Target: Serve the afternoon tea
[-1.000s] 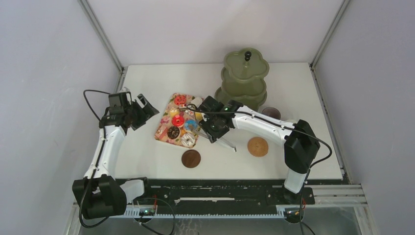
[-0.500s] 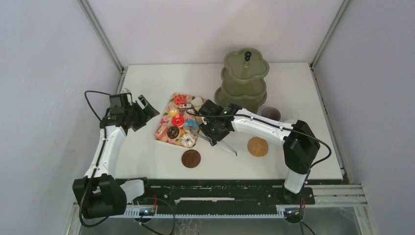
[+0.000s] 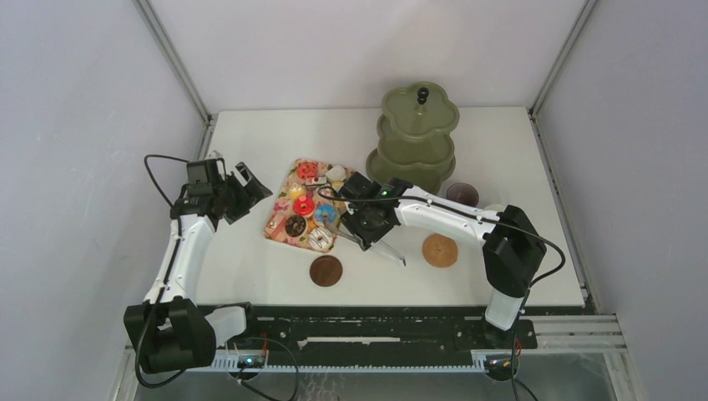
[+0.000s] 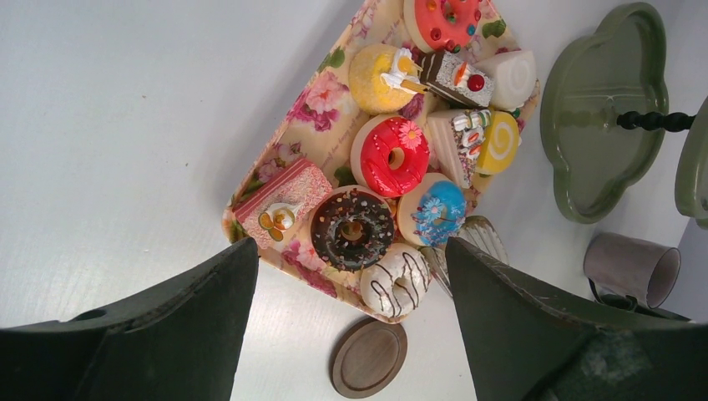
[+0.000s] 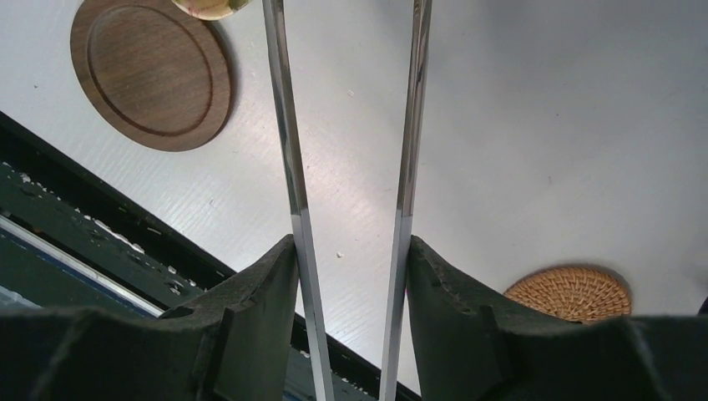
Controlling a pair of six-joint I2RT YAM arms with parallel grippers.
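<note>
The afternoon tea pastries (image 3: 305, 205) fill a floral tray (image 3: 275, 227): a red donut (image 4: 392, 157), a chocolate donut (image 4: 352, 227), a white striped donut (image 4: 394, 280), cake slices and more. A mauve mug (image 3: 462, 193) stands upright right of the tray. My left gripper (image 3: 250, 188) hovers open over the bare table left of the tray, nothing between its fingers (image 4: 209, 317). My right gripper (image 3: 365, 224) is shut on long metal tongs (image 5: 285, 125), one arm against each finger. The tongs' scalloped tips (image 4: 480, 242) sit beside the white striped donut.
A green tiered stand (image 3: 420, 125) rises behind the tray. A dark wooden coaster (image 3: 326, 270) lies near the tray's front corner, a wicker coaster (image 3: 439, 250) further right. The table's black front rail (image 5: 100, 242) runs close below the right gripper.
My right gripper has dipped slightly with the tongs, whose arms stand a little wider. The left arm has not moved.
</note>
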